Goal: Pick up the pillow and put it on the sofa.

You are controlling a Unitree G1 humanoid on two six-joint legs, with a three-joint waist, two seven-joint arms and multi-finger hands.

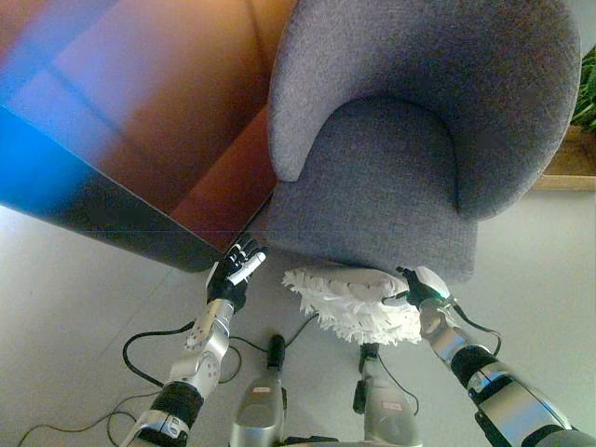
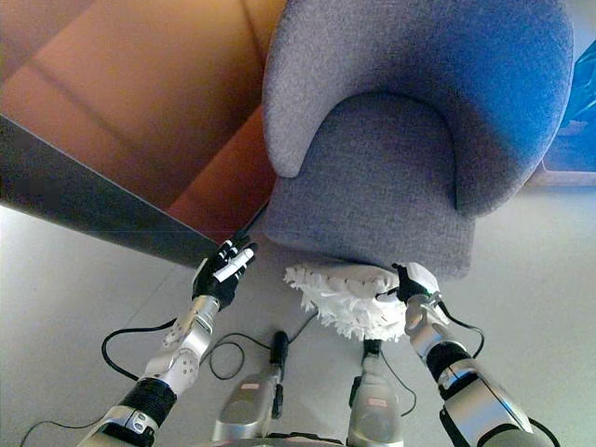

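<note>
A white shaggy pillow (image 1: 352, 300) rests on the floor just in front of the grey sofa chair (image 1: 410, 149), below the front edge of its seat. My right hand (image 1: 424, 287) is at the pillow's right end with its fingers spread open, not yet holding it. My left hand (image 1: 236, 272) is open with straight fingers, a short way left of the pillow and not touching it. The pillow also shows in the right eye view (image 2: 346, 296), with my right hand (image 2: 415, 281) on it and my left hand (image 2: 223, 268) apart from it.
A dark-edged wooden piece of furniture (image 1: 140, 140) stands to the left of the chair. A wooden planter with green leaves (image 1: 579, 140) is at the far right. Pale grey floor (image 1: 84, 298) lies in front.
</note>
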